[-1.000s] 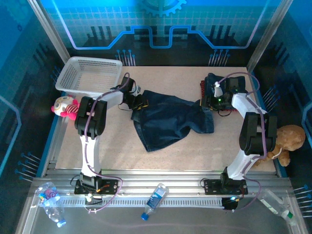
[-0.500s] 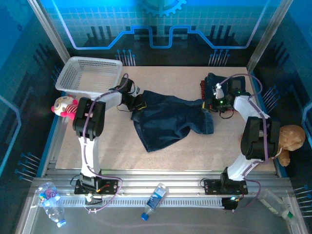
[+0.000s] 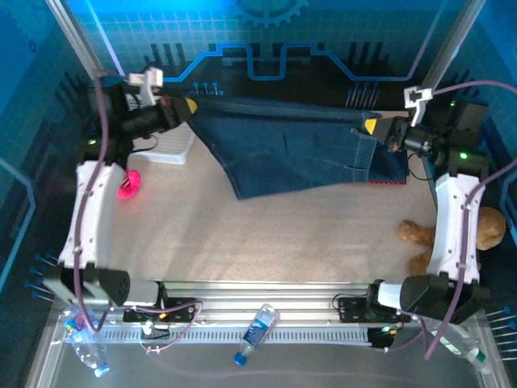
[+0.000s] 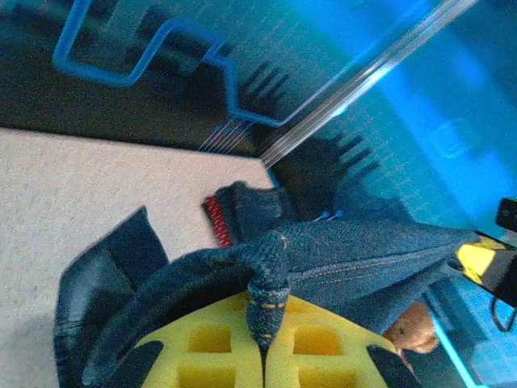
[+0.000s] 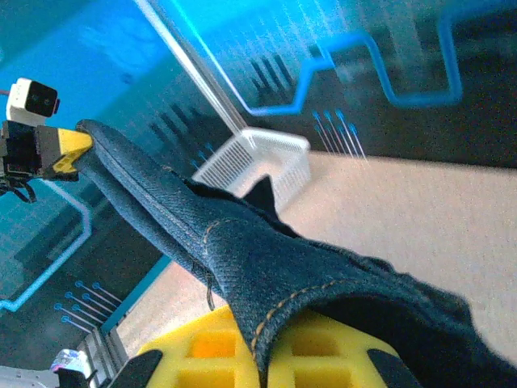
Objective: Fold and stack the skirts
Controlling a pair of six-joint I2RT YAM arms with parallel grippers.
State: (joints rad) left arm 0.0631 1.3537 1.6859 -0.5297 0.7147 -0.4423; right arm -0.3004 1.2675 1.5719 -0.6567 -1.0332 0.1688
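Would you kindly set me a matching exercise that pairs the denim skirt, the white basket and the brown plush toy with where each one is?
Things:
1. denim skirt
2. white basket
3. brown plush toy

Places:
A. far left part of the table
B. right edge of the table
C. held up, stretched between the left pincer and the right pincer

Pairs: 1-C, 2-A, 3-B
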